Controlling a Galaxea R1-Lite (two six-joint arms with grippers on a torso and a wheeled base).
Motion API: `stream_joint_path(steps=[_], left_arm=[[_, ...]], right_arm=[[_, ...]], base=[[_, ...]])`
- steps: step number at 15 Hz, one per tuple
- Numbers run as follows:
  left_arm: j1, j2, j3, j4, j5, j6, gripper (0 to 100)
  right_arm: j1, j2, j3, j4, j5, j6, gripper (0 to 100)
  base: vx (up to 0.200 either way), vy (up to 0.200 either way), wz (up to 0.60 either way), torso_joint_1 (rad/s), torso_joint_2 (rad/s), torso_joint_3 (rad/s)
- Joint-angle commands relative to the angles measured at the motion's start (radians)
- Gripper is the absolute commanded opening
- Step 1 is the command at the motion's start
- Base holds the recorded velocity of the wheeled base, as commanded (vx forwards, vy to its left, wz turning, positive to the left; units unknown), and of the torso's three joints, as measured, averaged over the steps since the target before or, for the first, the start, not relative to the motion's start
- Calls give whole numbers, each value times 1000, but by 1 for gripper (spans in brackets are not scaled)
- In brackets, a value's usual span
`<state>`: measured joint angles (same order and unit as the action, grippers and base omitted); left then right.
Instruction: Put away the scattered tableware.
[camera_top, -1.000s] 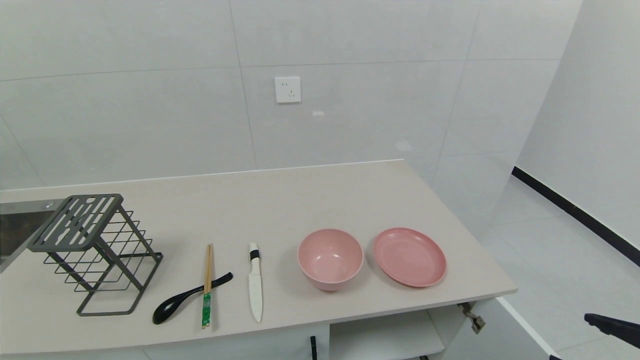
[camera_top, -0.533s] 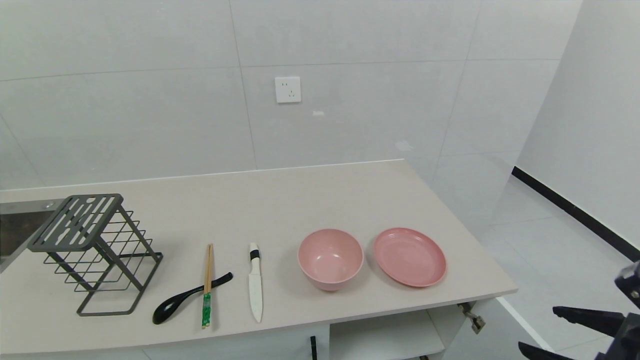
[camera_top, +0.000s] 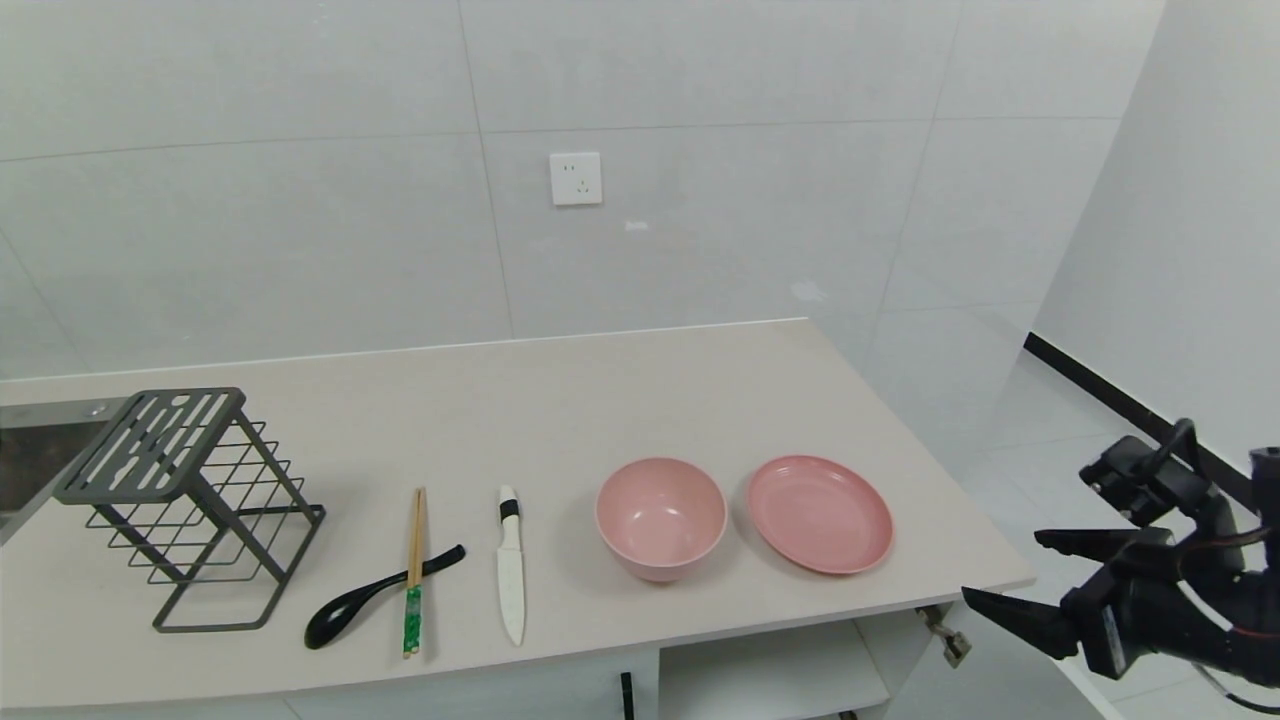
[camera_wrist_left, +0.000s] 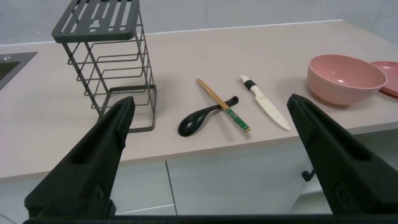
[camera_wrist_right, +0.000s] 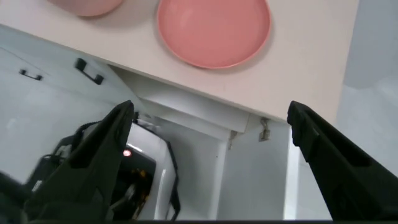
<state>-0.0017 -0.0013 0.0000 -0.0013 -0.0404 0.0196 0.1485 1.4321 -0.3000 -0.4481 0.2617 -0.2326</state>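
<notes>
Tableware spread along counter, both claws wide open and empty

Tableware is laid out in a row near the front edge of a pale counter (camera_top: 560, 400). At the left end a dark wire rack (camera_top: 150, 445) is set upright. Beside it a black spoon (camera_top: 345, 608) is laid at an angle, and a pair of wooden chopsticks (camera_top: 415, 560) is laid across its handle, touching it. Just to the right a white knife (camera_top: 511, 575) is placed with its blade pointed toward the front edge. Further right a pink bowl (camera_top: 660, 515) is stood upright, and a pink plate (camera_top: 820, 512) is set flat just beside it, with a narrow gap seen between them.

The right gripper (camera_top: 1001, 565) is held off the counter's right front corner, apart from the plate, its fingers spread wide with nothing gripped. The left gripper (camera_wrist_left: 210, 99) is held in front of the counter's edge, facing the rack, spoon, chopsticks and knife; its fingers are also spread wide and nothing is gripped.

An open cupboard (camera_top: 780, 680) is seen under the counter's right end, and a white socket (camera_top: 576, 179) is fixed to the tiled wall behind.
</notes>
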Motion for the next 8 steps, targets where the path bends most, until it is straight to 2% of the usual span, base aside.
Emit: stream_joint_path(steps=[1, 2, 5, 8], left_arm=[[0, 1, 0, 0, 1, 0, 100], [0, 1, 0, 0, 1, 0, 100], [0, 1, 0, 0, -1, 0, 100], [0, 1, 0, 0, 1, 2, 100]], right_arm=[[11, 119, -28, -26, -12, -8, 100], [9, 133, -31, -29, -12, -8, 100], [-9, 295, -71, -170, -10, -1, 100], [-14, 378, -117, -204, -6, 25, 100]], base=[[0, 0, 0, 0, 0, 0], [0, 0, 0, 0, 0, 0], [0, 0, 0, 0, 0, 0], [0, 0, 0, 0, 0, 0]])
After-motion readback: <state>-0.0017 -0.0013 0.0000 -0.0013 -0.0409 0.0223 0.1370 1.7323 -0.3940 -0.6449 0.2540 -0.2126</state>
